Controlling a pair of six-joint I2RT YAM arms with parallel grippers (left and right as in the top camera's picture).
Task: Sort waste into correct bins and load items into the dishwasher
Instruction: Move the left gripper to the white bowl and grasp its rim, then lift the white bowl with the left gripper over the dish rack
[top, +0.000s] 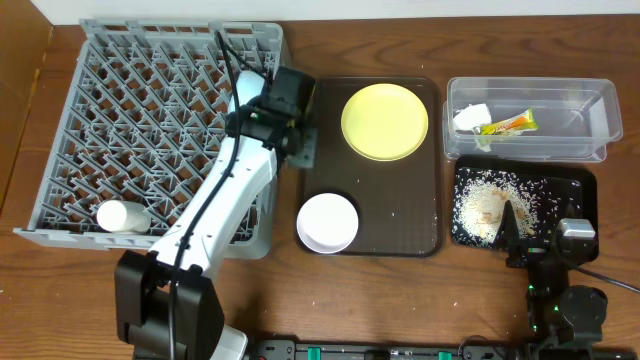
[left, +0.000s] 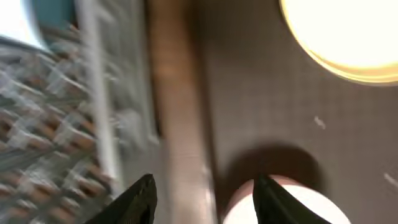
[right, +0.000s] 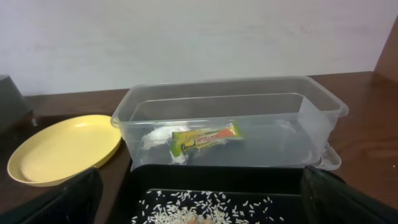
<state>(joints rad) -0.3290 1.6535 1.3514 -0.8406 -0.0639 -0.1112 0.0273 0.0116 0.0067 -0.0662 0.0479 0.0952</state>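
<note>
- Far left: dish rack (top: 160, 110), nearly bare. Small white cup (top: 122, 216) lay on its side at the near-left corner. A light blue bowl sat at the far-right side. I found no chopsticks in any view.
- Your left gripper (left: 205, 193) hung over the seam between the rack and the brown serving tray (top: 420, 200). The wrist view was blurred, but its fingers (left: 140, 199) stood parted with nothing between them.
- On that tray sat the white bowl (top: 328, 222), near side, a little nearer than the left gripper, and the yellow plate (top: 385, 120), far side. Neither was racked yet.
- Right: the clear tub (right: 323, 102) held the crumpled paper (right: 158, 138) and the snack wrapper (right: 205, 138). The black tray (top: 575, 185) in front of it held the rice crumbs (top: 490, 205).
- Your right gripper (right: 199, 205) hung raised at the black tray's near edge, spread wide, holding nothing.

Judgement: waste looked sorted and loading was the step in hand, with the bowl likely next. You would need to drop the left gripper onto the bowl's rim, one finger inside and one outside, pinch, then lift it clear of the tray lip before swinging over the pegs.
</note>
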